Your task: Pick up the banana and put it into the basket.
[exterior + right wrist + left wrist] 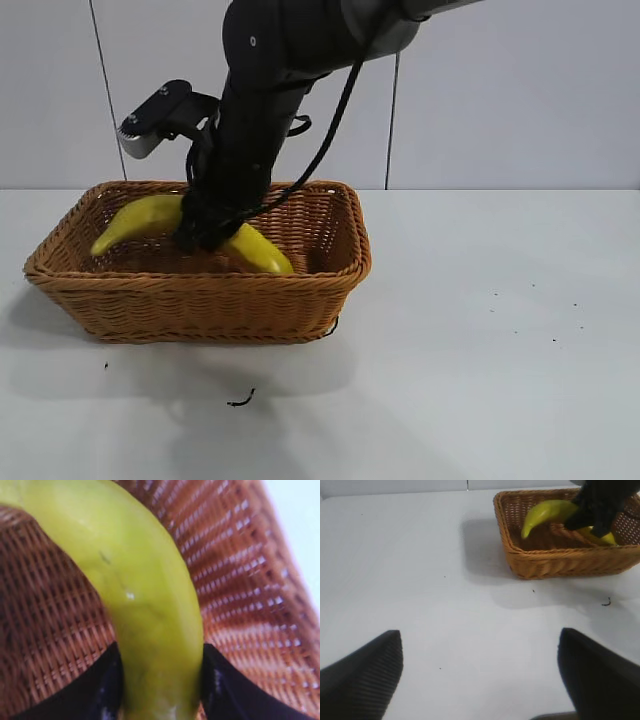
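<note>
The yellow banana (140, 218) lies inside the woven wicker basket (200, 290), its greenish tip near the basket's left end. My right gripper (205, 235) reaches down into the basket over the banana's middle. In the right wrist view the banana (145, 595) fills the gap of that gripper (160, 652), and both black fingers (107, 685) press against its sides, above the basket floor (45, 625). My left gripper (480, 631) hangs open over bare table, far from the basket (560, 562) and the banana (547, 512).
The basket stands at the left of the white table (480, 330). A small dark scrap (240, 400) lies on the table in front of it. A grey panelled wall rises behind. To the right of the basket there is open table.
</note>
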Action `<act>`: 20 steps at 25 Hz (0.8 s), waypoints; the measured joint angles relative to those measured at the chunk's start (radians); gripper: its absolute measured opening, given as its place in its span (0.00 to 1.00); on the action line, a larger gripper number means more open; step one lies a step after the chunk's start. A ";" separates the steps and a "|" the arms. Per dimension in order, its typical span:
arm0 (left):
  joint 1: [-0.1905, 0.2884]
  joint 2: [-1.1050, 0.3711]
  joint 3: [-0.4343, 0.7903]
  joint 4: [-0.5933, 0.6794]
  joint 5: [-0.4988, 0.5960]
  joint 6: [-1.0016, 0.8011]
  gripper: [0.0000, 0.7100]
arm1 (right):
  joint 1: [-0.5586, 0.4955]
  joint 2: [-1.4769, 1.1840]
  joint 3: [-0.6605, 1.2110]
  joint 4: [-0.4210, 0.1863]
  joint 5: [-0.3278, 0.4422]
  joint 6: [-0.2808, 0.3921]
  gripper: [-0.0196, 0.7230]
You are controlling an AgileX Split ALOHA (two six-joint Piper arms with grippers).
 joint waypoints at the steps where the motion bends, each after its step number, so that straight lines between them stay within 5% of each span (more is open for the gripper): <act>1: 0.000 0.000 0.000 0.000 0.000 0.000 0.89 | 0.000 -0.008 -0.017 -0.011 0.028 0.034 0.95; 10: 0.000 0.000 0.000 0.000 0.000 0.000 0.89 | -0.034 -0.036 -0.288 -0.043 0.386 0.219 0.95; 14: 0.000 0.000 0.000 0.000 0.000 0.000 0.89 | -0.107 -0.045 -0.325 -0.018 0.431 0.305 0.95; 20: 0.000 0.000 0.000 0.000 0.000 0.000 0.89 | -0.256 -0.045 -0.327 -0.011 0.491 0.342 0.95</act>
